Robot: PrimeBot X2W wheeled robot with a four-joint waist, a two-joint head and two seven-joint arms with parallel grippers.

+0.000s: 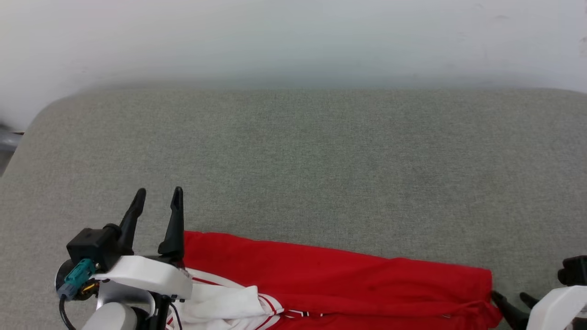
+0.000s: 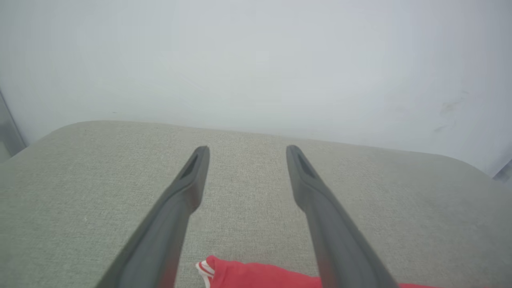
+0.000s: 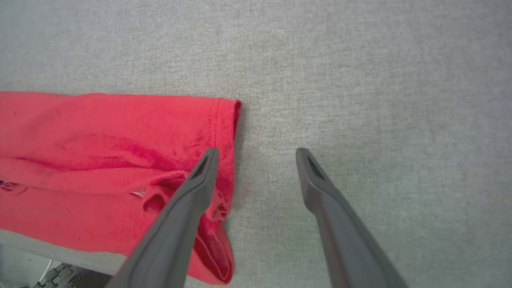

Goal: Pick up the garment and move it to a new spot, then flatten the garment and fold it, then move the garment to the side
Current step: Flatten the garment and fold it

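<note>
Left pincer, its two long dark fingers spread wide and empty, hangs just beside one end of the red jersey shirt with white sleeves. The shirt lies in a long strip at the near edge of the grey cloth desk. Right pincer, wide and empty too, is at the other end.

- Garment: on padded tabletop, stretched left to right along its near edge.
- Tabletop: extends beyond garment's far edge and past both garment ends.
- Wall: behind tabletop, well beyond garment.
- Left gripper: at garment's left end, fingertips past garment's far edge, above tabletop.
- Right gripper: at garment's right end, one finger above garment's end, other just beside garment, above tabletop.
</note>
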